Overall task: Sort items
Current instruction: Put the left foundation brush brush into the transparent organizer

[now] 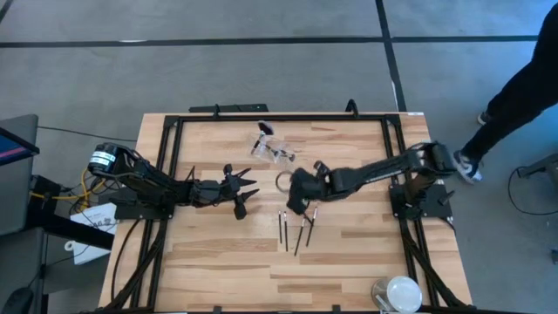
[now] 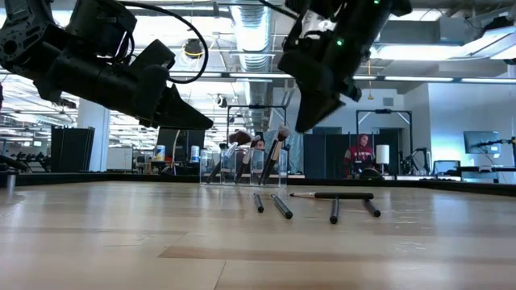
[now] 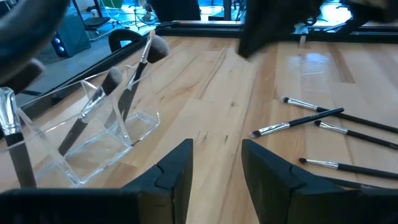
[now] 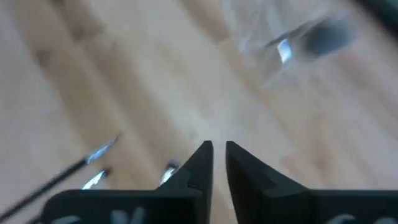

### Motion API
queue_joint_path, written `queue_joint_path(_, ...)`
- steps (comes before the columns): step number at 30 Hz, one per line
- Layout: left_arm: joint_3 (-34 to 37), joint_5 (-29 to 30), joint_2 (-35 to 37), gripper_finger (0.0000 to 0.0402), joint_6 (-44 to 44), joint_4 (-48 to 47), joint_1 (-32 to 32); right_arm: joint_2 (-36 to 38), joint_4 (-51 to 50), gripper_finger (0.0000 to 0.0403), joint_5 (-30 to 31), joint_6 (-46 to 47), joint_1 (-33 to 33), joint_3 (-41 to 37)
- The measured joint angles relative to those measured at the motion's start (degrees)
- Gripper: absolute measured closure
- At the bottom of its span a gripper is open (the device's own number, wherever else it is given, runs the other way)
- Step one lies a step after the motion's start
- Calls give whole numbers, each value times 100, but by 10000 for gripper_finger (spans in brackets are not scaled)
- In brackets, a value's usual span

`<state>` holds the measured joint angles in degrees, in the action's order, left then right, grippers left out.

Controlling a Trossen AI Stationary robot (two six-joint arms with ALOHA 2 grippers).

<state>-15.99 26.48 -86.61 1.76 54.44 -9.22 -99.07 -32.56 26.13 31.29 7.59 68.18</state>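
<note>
Several slim black-handled brushes (image 1: 296, 228) lie flat on the wood near the table's middle, also seen in the low view (image 2: 330, 196) and the left wrist view (image 3: 323, 124). A few more stand tilted in the clear holder (image 1: 275, 150) (image 3: 93, 137) toward the far edge, heads up. My right gripper (image 1: 296, 207) (image 4: 217, 155) hovers just above the lying brushes, pointing down, its fingers shut to a thin slit with nothing seen between them. My left gripper (image 1: 244, 199) (image 3: 217, 168) hangs open over bare wood to the left of the brushes, clear of the table.
A small loop of cable is on my right arm. A round white-and-clear disc (image 1: 399, 292) sits at the near right corner. A black frame (image 1: 261, 116) edges the table. A person (image 1: 514, 87) stands beyond the right side.
</note>
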Motion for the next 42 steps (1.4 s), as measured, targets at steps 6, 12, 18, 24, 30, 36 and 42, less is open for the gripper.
queue_joint_path(6,0,-1,0,268,26,-36,-10,-341,118,314,104,781,512,4)
queue_joint_path(12,0,-2,0,268,171,-37,-10,-816,92,279,379,1586,919,-22)
queue_joint_path(18,0,-2,0,268,175,-37,-10,-1355,8,263,185,2030,1146,-24)
queue_joint_path(24,0,-2,0,268,175,-37,-10,-1607,-55,266,186,2381,1156,2)
queue_joint_path(30,0,-2,0,268,175,-37,-12,-1556,255,360,-164,2320,1047,-171)
queue_joint_path(36,0,-1,0,268,175,-36,-13,-1441,77,377,-332,1677,924,119)
queue_joint_path(42,0,0,0,268,175,-33,-10,-309,88,394,820,206,796,691)
